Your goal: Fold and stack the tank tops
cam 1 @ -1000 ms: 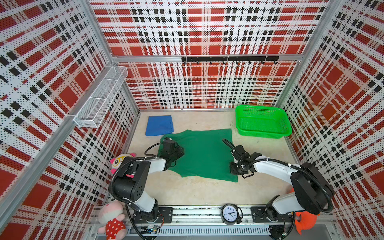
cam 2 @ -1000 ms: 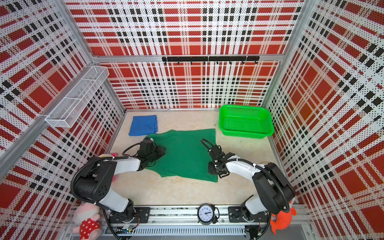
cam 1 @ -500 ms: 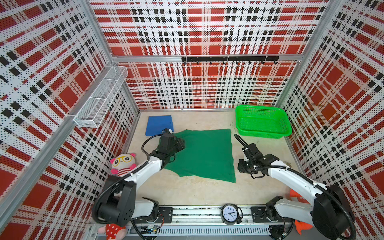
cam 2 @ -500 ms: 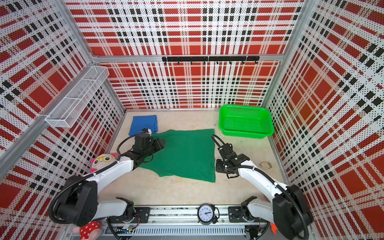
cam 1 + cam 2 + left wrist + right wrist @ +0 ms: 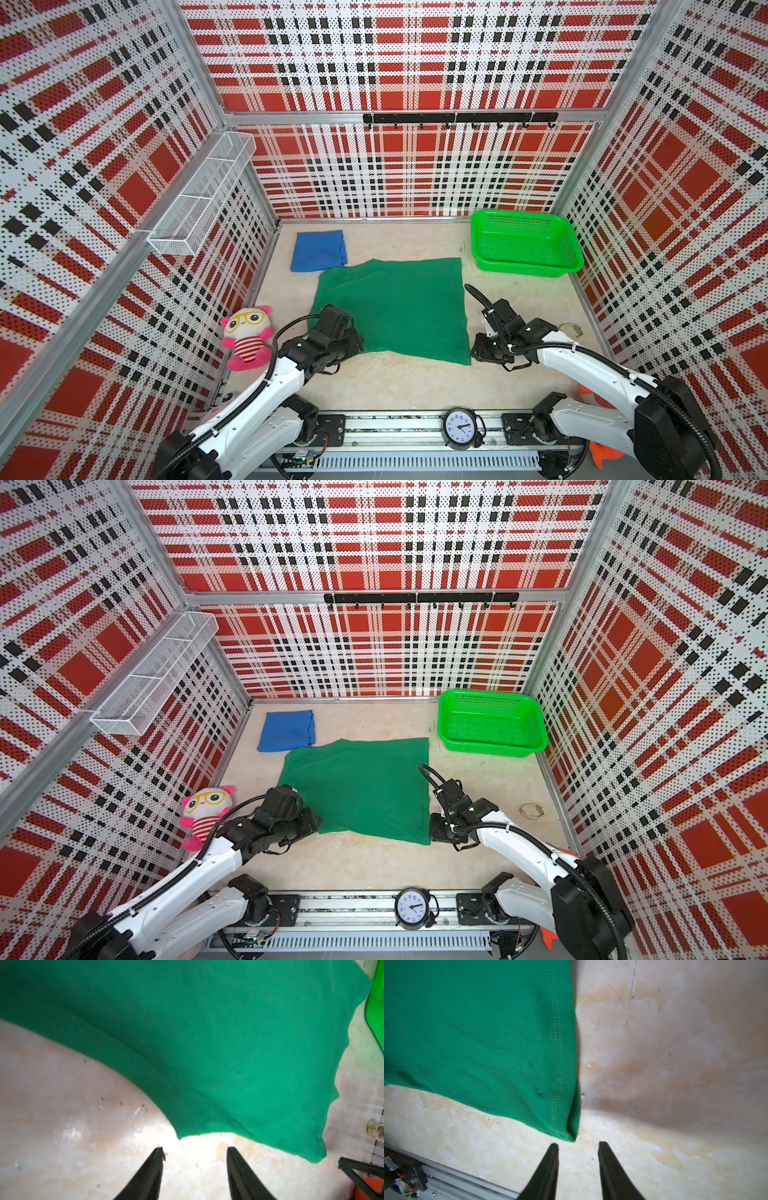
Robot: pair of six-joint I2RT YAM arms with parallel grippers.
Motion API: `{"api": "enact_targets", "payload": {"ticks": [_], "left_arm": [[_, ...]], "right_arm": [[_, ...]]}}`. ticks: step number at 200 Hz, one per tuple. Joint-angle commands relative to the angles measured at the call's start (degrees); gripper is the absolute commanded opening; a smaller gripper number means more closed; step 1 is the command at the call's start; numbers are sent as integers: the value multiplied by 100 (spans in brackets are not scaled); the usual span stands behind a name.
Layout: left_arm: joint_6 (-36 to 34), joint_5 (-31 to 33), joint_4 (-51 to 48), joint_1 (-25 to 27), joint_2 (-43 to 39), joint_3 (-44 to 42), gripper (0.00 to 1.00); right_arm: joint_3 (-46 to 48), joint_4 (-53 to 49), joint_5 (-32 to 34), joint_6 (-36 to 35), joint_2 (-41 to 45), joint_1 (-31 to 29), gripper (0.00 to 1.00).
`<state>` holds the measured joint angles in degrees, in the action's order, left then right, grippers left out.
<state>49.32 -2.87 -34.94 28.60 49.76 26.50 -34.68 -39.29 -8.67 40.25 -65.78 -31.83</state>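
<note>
The dark green tank top (image 5: pixel 395 307) (image 5: pixel 361 787) lies spread flat mid-table in both top views. The royal blue tank top (image 5: pixel 319 251) (image 5: pixel 286 730) lies folded at the back left, just off the green one's far corner. My left gripper (image 5: pixel 356 344) (image 5: pixel 316 821) sits low at the green cloth's near-left corner. In the left wrist view it (image 5: pixel 195 1150) is open and empty, the green corner (image 5: pixel 182 1134) just ahead of its tips. My right gripper (image 5: pixel 474 351) (image 5: pixel 433 831) sits at the near-right corner. In the right wrist view it (image 5: pixel 579 1145) is open and empty, the hemmed corner (image 5: pixel 569 1132) just ahead.
A bright green mesh basket (image 5: pixel 524 243) (image 5: pixel 490 723) stands at the back right. A pink plush toy (image 5: pixel 247 336) leans on the left wall. A small clock (image 5: pixel 459 428) sits on the front rail. A wire shelf (image 5: pixel 203 195) hangs on the left wall. A small metal ring (image 5: pixel 570 330) lies far right.
Both grippers have come off the green tank top and drawn back to its near corners. The right jaws have spread wider. The cloth now lies flatter.
</note>
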Motion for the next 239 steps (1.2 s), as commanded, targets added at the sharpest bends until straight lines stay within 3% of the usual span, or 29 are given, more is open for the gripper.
{"api": "enact_targets", "payload": {"ticks": [1,63,141,215,239], "left_arm": [[549,-131,255,45,55,-319,52],[483,-48,972,102,904,-365,51],[508,-85,1451,112,1306,-346,45],[471,-5,1522,129,1440,-271,24],[408,30,1427,137,1423,-219,10]], "right_arm": [[-131,0,-8,-95,-125,-32,40],[-108,-19,65,-114,-18,-33,42],[156,444,-146,73,-260,-226,43],[300,928,-243,213,-861,-418,41],[303,802,-207,280,-828,-438,26]]}}
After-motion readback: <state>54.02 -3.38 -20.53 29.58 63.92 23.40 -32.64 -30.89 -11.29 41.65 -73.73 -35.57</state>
